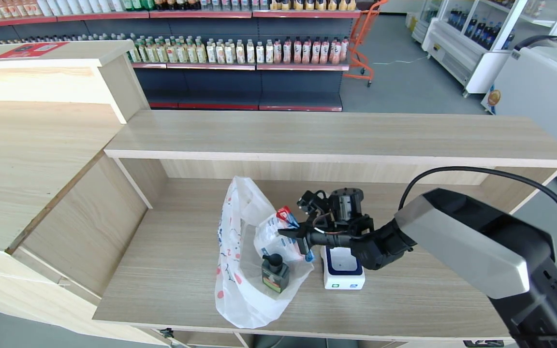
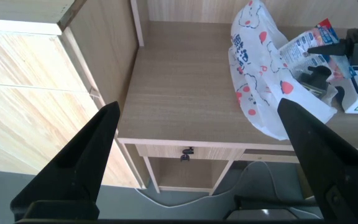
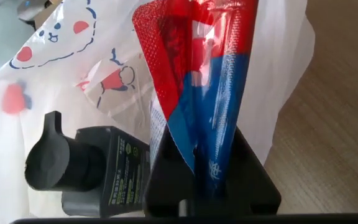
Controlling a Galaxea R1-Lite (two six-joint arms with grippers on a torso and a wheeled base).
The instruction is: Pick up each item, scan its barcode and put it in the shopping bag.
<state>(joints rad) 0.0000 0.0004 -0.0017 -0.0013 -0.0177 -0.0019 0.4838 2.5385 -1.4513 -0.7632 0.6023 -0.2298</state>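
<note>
Over the mouth of the bag [image 1: 232, 251], the right gripper [image 1: 290, 233] was clamped on a glossy pouch [image 1: 286, 216], pinching it near the middle. The pouch's long axis ran across the fingers, its crimped red end sticking up above them and its blue end below. A squat dark bottle [image 1: 274, 273] with a round black cap lay in the bag below it. The bag was thin white crinkled plastic with red prints, slumped on the wood-grain counter [image 1: 172, 261]. A boxy white scanner [image 1: 341, 270] sat just right of it. The left gripper [image 2: 199, 106] hung wide open off the counter's near left corner.
</note>
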